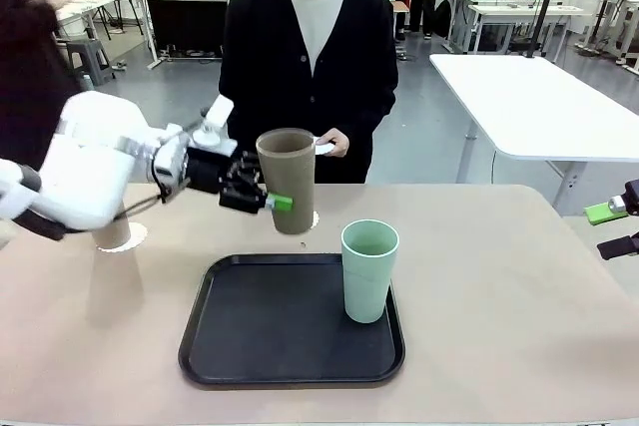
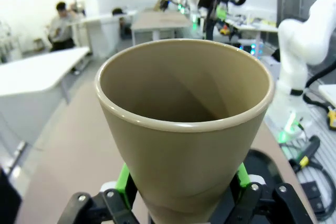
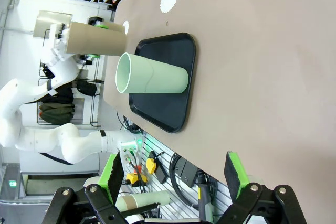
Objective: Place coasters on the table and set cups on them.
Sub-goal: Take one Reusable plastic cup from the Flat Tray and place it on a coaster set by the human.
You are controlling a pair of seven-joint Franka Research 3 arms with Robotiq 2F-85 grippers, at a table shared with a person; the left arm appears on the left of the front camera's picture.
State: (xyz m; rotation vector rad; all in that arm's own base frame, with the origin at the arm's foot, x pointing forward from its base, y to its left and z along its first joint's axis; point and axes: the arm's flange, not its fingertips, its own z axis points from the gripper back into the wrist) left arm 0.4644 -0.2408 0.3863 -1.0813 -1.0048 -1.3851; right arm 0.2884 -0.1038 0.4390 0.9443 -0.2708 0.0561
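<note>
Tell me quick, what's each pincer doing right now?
Left pincer: closed on the tan-brown cup.
Right pincer: open, holding nothing.

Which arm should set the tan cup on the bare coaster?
Left. The left claw grips the tan cup, raised near the bare coaster; the right claw sits open at the right edge of the table.

**A:** What can't you see in front?

**B:** My left arm covers most of one tall tan-brown matte tumbler (image 1: 112, 233). The other tan tumbler (image 1: 288, 179) hides most of a white lacy paper coaster (image 1: 315, 218). The frame edge crops my right end effector (image 1: 609, 229).
</note>
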